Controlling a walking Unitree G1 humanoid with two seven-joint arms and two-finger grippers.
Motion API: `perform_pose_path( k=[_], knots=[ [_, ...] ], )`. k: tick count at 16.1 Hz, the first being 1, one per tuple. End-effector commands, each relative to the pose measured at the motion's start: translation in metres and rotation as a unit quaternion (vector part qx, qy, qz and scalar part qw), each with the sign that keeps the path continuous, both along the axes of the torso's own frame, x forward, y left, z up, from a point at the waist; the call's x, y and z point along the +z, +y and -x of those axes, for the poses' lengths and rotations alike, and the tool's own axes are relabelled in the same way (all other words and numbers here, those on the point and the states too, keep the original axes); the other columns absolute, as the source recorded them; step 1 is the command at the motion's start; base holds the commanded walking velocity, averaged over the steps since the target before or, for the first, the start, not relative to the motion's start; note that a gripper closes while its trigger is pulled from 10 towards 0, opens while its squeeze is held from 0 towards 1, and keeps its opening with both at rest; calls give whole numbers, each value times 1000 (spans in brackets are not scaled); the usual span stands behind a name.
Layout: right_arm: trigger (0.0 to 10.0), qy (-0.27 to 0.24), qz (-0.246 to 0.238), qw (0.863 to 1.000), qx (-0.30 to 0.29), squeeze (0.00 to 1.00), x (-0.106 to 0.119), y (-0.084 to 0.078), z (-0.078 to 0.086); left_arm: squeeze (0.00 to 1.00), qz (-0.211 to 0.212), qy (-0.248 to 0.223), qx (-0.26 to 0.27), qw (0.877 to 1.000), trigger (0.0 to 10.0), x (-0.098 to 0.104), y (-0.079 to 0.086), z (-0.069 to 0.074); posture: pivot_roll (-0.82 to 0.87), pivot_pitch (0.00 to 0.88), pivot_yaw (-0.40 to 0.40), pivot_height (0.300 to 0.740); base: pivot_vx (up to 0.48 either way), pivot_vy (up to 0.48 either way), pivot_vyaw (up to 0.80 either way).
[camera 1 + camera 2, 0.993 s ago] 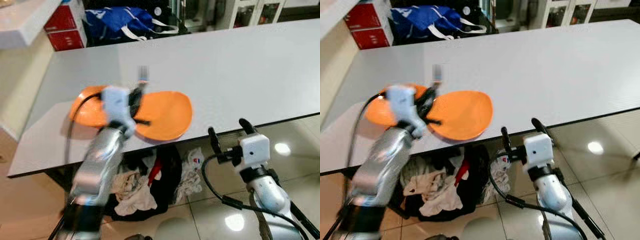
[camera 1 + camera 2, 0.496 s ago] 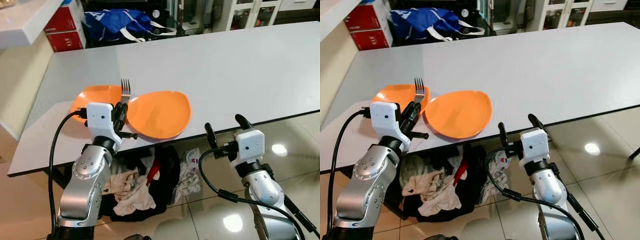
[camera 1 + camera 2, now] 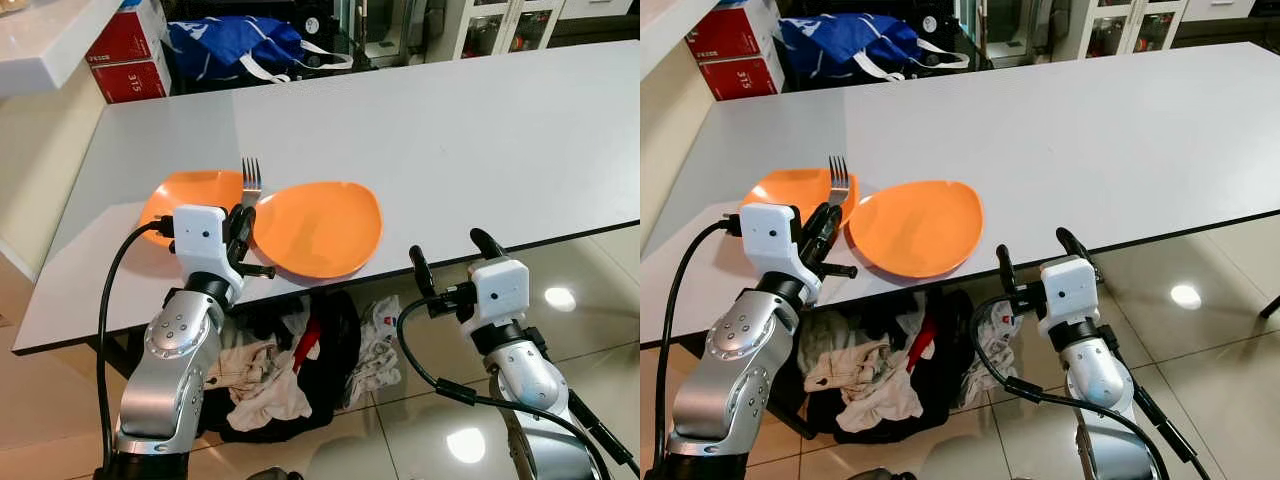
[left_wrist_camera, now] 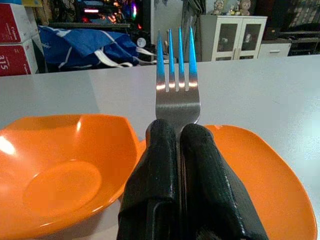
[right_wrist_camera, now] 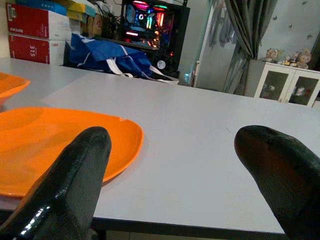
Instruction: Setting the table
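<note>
While the left gripper (image 3: 241, 222) clamps a fork (image 3: 250, 180) tines-up at the table's (image 3: 450, 130) near edge, an orange bowl (image 3: 190, 195) and orange plate (image 3: 320, 228) sit side by side just beyond it. Bare tabletop stretches far and right. The right gripper (image 3: 450, 268), fingers spread and holding nothing, hovers below the near edge, right of the plate. Its wrist view looks level across the tabletop to a blue bag (image 5: 107, 57).

Bare table (image 3: 480, 130) lies beyond the plate (image 3: 320, 228) and bowl (image 3: 190, 195) (crowding its near edge).
</note>
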State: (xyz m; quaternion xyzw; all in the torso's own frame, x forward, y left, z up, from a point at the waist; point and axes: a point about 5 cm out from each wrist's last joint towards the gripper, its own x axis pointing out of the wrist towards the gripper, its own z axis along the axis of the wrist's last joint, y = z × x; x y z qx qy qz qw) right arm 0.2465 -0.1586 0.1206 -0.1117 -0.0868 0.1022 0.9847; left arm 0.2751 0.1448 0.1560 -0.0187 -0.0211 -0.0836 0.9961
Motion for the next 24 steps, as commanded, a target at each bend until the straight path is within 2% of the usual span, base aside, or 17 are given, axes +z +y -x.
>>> perform_pose_path(
  k=[1, 3, 4, 6, 15, 19, 24],
  knots=[
    [10000, -2, 2, 1000, 2, 20, 0, 1, -1, 0, -4, -14, 5, 1000, 0, 8, 1, 0, -110, 0, 81, 740, 0, 0, 0],
    [10000, -2, 2, 1000, 2, 20, 0, 1, -1, 0, -4, -14, 5, 1000, 0, 8, 1, 0, -110, 0, 81, 740, 0, 0, 0],
    [10000, -4, 6, 1000, 3, 20, -2, 2, -6, 0, 2, -1, 19, 1000, 0, 5, -5, -1, -131, 0, 70, 740, 472, 0, 0],
    [10000, -2, 13, 1000, 0, 20, -4, 1, -8, 0, 10, 8, 30, 999, 0, 4, -16, -12, -131, 0, 70, 740, 472, 0, 0],
    [10000, -10, 18, 1000, 3, 47, -3, 3, -10, 0, 13, 5, 40, 999, 0, 5, -15, -13, -124, 0, 66, 740, 52, 0, 0],
    [10000, -10, 19, 1000, 2, 59, -3, 3, -10, 0, 8, 3, 39, 999, 0, 6, -15, -14, -125, 0, 68, 740, 0, 0, 789],
    [10000, -4, 20, 1000, -3, 16, -5, 2, -9, 0, 8, 2, 40, 999, 0, 6, -18, -15, -129, 0, 68, 740, 480, 0, 633]
  ],
)
